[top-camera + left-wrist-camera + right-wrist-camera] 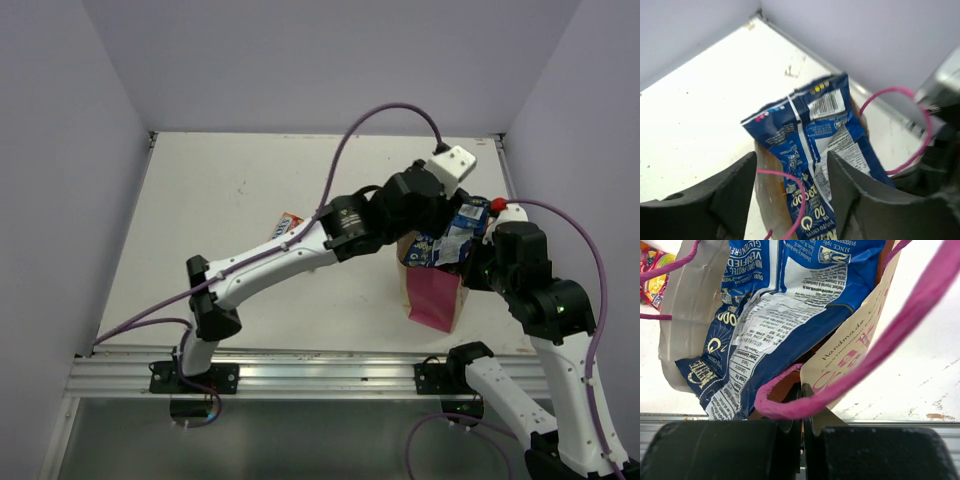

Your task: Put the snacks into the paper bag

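White tabletop (pixel 240 200) is carrying the paper bag (pixel 433 300), with the blue-white packet (pixel 462 235) poking from its mouth; left pincer (pixel 790 165) is hovering apart over it, right pincer (pixel 802 390) is clamping the bag's rim.
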Available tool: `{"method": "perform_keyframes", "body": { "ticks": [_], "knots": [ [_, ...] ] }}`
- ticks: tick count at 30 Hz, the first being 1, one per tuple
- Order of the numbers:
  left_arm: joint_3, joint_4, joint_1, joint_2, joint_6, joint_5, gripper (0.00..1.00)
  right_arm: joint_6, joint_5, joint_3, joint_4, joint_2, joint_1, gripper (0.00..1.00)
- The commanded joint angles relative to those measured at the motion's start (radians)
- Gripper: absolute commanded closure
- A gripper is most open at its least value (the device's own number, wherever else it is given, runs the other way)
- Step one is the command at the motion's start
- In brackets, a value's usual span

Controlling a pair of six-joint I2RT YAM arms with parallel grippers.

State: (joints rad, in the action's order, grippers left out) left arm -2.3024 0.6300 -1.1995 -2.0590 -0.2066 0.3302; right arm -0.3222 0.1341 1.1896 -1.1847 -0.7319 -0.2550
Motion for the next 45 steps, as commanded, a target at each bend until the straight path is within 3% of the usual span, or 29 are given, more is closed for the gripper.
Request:
{"method": "perform_keyframes", "body": {
  "ticks": [1, 3, 7, 8, 10, 13, 17, 21, 29, 37, 38, 39, 41, 42, 44, 45],
  "knots": [
    [0.092, -0.203, -0.003, 0.227, -0.028, 0.123, 0.36, 0.009, -0.036, 0.011, 0.034, -0.001, 0.0, 1.0],
    [0.161, -0.248, -0.003, 0.322, -0.021, 0.177, 0.28, 0.011, -0.036, 0.007, 0.037, -0.003, -0.001, 1.0],
    [0.52, -0.349, 0.017, 0.477, -0.051, 0.526, 0.15, 0.008, -0.031, 0.005, 0.037, 0.0, 0.0, 1.0],
    [0.578, -0.319, 0.041, 0.496, -0.094, 0.529, 0.11, 0.008, -0.03, 0.007, 0.037, 0.002, -0.001, 1.0],
    [0.694, -0.167, 0.19, 0.51, -0.267, 0.407, 0.04, 0.008, -0.027, 0.007, 0.036, 0.002, 0.0, 1.0],
    [0.812, -0.107, 0.337, 0.482, -0.313, 0.34, 0.0, 0.008, -0.022, 0.01, 0.033, 0.005, -0.001, 1.0],
    [0.954, -0.133, 0.388, 0.439, -0.31, 0.31, 0.0, 0.006, -0.021, 0.013, 0.03, 0.005, -0.001, 1.0],
    [0.977, -0.118, 0.458, 0.341, -0.329, 0.282, 0.0, 0.008, -0.016, 0.021, 0.025, 0.005, -0.001, 1.0],
    [1.038, -0.23, 0.497, 0.231, -0.254, 0.291, 0.0, 0.009, -0.011, 0.03, 0.019, 0.005, -0.001, 1.0],
    [1.113, -0.289, 0.543, 0.154, -0.261, 0.144, 0.03, 0.011, -0.001, 0.042, 0.014, 0.005, 0.0, 1.0],
    [1.126, -0.291, 0.543, 0.151, -0.266, 0.138, 0.05, 0.011, -0.001, 0.041, 0.013, 0.005, 0.0, 1.0],
    [1.133, -0.291, 0.543, 0.151, -0.277, 0.135, 0.2, 0.011, 0.001, 0.041, 0.013, 0.005, -0.001, 1.0],
    [1.149, -0.296, 0.545, 0.168, -0.287, 0.136, 0.37, 0.009, -0.001, 0.038, 0.016, 0.003, 0.0, 1.0],
    [1.158, -0.293, 0.545, 0.175, -0.292, 0.139, 0.57, 0.011, -0.002, 0.038, 0.016, 0.002, 0.0, 1.0],
    [1.161, -0.283, 0.545, 0.197, -0.3, 0.144, 0.81, 0.011, -0.005, 0.033, 0.019, -0.001, 0.0, 1.0],
    [1.16, -0.27, 0.543, 0.206, -0.303, 0.145, 1.0, 0.009, -0.007, 0.034, 0.02, -0.001, -0.001, 1.0]
  ]
}}
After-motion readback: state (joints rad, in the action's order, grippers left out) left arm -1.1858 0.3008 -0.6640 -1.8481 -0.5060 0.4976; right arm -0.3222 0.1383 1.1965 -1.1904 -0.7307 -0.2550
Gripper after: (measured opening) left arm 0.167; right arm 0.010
